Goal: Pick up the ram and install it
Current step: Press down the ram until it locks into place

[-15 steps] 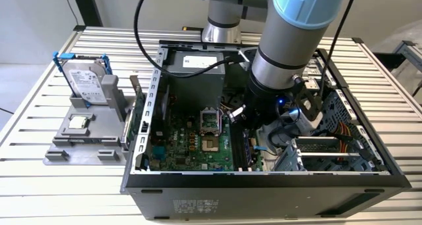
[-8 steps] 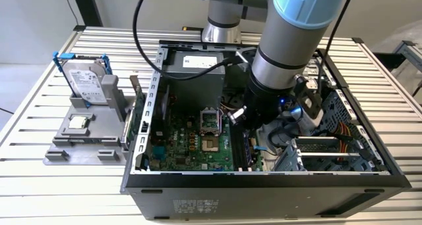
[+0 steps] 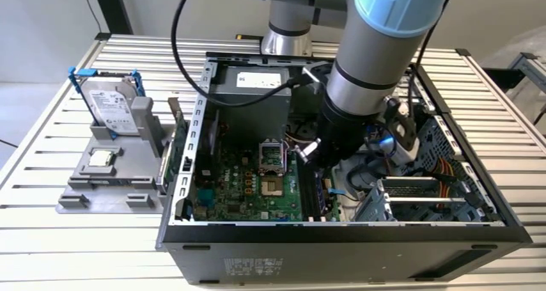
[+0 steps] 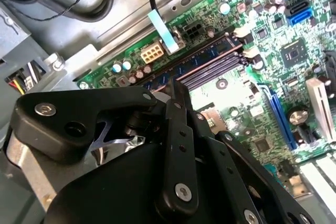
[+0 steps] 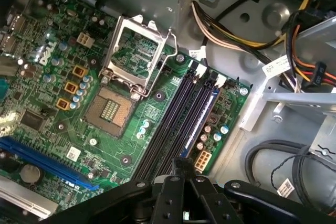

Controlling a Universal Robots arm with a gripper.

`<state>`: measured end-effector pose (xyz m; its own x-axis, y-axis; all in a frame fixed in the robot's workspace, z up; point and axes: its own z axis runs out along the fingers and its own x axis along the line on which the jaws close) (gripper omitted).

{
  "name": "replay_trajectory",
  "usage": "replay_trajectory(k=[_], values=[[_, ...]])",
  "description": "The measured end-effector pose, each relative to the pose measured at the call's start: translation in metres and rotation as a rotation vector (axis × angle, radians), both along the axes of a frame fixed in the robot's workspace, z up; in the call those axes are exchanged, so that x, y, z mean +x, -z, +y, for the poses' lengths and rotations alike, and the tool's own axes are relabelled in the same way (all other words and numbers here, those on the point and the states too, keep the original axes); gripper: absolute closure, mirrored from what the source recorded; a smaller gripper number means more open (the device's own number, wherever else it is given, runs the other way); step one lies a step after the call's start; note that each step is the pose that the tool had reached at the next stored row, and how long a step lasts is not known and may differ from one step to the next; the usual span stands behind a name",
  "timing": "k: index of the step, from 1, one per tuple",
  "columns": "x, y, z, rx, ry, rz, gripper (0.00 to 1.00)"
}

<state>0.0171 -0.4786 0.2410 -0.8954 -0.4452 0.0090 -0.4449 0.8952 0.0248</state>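
Gripper [image 3: 312,158] low inside the open computer case [image 3: 341,233], over the motherboard's memory slots [image 5: 181,119]; fingers [image 4: 178,98] look together. The ram [image 5: 202,119] appears seated in a slot just beside the fingertips, hard to confirm.

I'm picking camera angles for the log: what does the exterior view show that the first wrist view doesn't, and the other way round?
Exterior view alone: the hard drive in its blue frame and the processor chip on the grey holder, outside the computer case. First wrist view alone: the open, empty processor socket close up. Both: the green motherboard, the memory slots, and the gripper above those slots.
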Motion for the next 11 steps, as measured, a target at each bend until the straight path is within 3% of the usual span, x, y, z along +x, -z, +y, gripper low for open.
replay_trajectory(k=[11], values=[[0.0012,0.0006,0.0003,0.0005,-0.118,-0.0001,1.00]])
